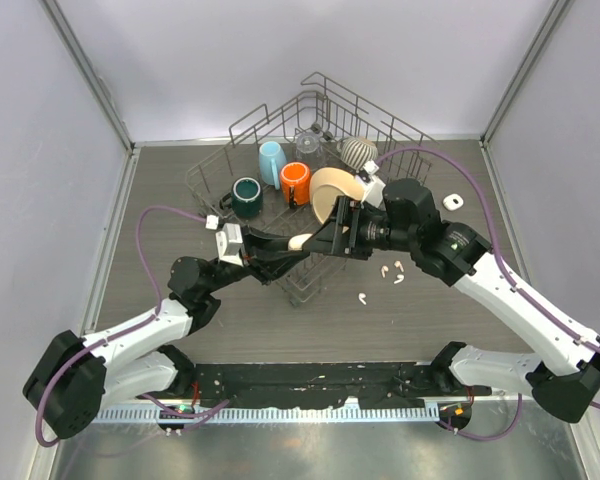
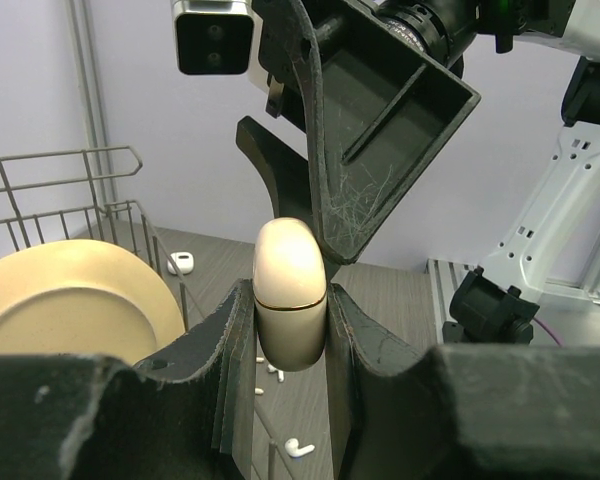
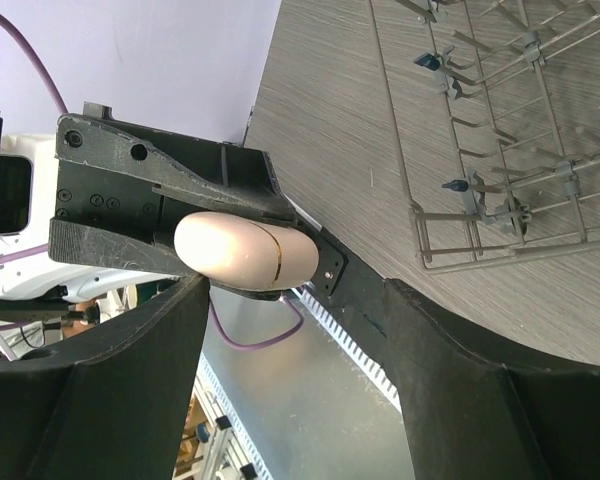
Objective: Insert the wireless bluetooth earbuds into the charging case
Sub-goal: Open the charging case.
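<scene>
Nearest the arm bases, on the bare grey table (image 1: pixel 280 335), four white earbuds (image 1: pixel 363 297) lay loose and a little apart from one another, all of them outside the case (none looked held or touched).

Just beyond them, over the front edge of the dish rack (image 1: pixel 302 283), the two arms met. The left gripper (image 2: pixel 291 330) was clamped on the cream charging case (image 2: pixel 290 280), pinching its base from both sides and holding it roughly level off the table. The case's seam was a thin closed line, so the lid looked shut. The right gripper (image 3: pixel 295 295) had its jaws spread wide and straddled the case's free end; its own wrist view showed a gap on the right side only, while from the left wrist one finger stood right against the lid, and I could not tell whether it touched.

So the step in hand appeared to be opening the case, before any earbud could go in. The next move probably called for the right fingers to catch the lid beyond the seam and swing it back while the left held firm.

Farther back, the rack held a dark green mug (image 1: pixel 246 196), an orange mug (image 1: pixel 295 182) and a cream plate (image 1: pixel 332 190).
</scene>
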### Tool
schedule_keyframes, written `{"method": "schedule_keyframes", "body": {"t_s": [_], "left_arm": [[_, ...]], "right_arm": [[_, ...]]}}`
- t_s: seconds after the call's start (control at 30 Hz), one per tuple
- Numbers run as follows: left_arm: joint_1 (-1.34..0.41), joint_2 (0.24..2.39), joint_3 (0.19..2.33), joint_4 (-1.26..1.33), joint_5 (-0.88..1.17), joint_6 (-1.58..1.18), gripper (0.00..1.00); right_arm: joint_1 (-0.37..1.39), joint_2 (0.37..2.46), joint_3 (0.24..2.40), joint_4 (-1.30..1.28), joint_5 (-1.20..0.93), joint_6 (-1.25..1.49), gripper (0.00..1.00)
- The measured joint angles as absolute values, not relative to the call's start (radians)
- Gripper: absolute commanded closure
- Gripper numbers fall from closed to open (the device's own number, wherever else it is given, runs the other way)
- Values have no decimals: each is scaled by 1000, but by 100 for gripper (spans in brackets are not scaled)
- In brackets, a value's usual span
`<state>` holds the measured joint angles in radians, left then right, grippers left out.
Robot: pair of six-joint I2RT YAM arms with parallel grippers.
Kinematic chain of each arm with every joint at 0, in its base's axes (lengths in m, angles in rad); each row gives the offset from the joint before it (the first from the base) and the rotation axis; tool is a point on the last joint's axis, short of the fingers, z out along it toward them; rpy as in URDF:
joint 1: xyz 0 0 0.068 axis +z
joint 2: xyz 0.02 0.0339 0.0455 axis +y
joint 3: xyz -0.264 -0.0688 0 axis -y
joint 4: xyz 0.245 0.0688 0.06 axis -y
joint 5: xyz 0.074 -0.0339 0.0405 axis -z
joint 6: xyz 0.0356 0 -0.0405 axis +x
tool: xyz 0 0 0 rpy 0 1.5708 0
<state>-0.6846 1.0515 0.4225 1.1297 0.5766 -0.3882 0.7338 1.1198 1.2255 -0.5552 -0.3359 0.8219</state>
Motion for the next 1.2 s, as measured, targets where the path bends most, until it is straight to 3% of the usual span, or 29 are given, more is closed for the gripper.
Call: {"method": "schedule_keyframes", "body": {"t_s": [0.8, 1.2], "left_arm": [[-689, 1023, 422, 1124, 630, -410, 100], [-698, 935, 377, 1110, 628, -386, 100]], "right_arm": [[727, 1161, 1268, -493, -334, 848, 26], [699, 1155, 1278, -496, -316, 839, 19]]}}
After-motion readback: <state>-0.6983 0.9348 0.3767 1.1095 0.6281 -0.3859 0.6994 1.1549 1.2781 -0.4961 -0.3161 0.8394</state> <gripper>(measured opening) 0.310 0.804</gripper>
